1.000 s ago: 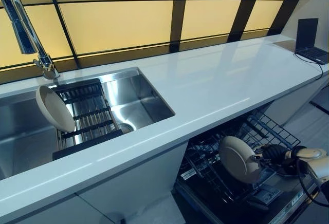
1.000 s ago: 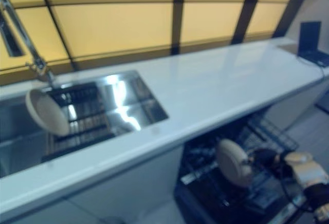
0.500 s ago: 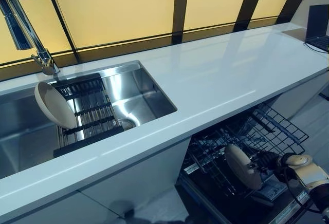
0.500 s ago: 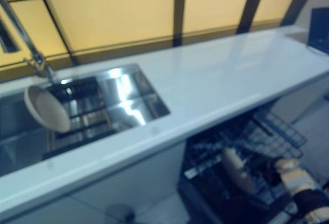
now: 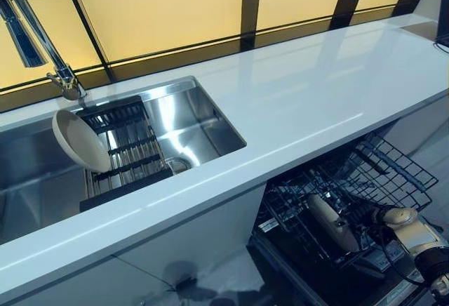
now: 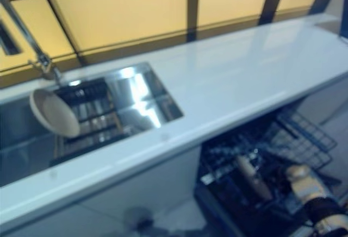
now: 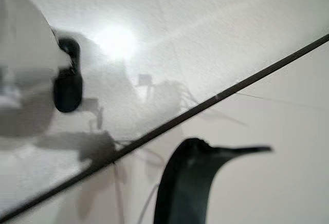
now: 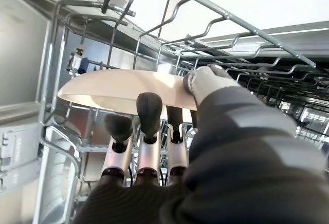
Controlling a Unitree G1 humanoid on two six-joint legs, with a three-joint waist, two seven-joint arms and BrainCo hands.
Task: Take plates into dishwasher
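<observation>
A cream plate (image 5: 331,222) stands on edge among the wire tines of the pulled-out lower dishwasher rack (image 5: 393,173) under the counter. My right hand (image 5: 363,216) is shut on its rim. In the right wrist view my fingers (image 8: 148,112) curl under the plate (image 8: 118,88) and my thumb (image 8: 203,82) presses on top. A second cream plate (image 5: 81,141) leans upright in the steel sink (image 5: 196,127), against a black drying rack (image 5: 126,144). My left hand shows in neither eye view; the left wrist view shows a black finger of it above the floor.
A white countertop (image 5: 316,88) runs above the open dishwasher. A tall chrome tap (image 5: 38,39) stands behind the sink at the far left. White cabinet fronts (image 5: 175,257) sit left of the dishwasher. The upper rack's wires (image 8: 226,34) pass close over my right hand.
My right hand has lowered the plate and turned it from face-on to edge-on, down among the rack's tines. The camera has shifted slightly; the sink plate has not moved.
</observation>
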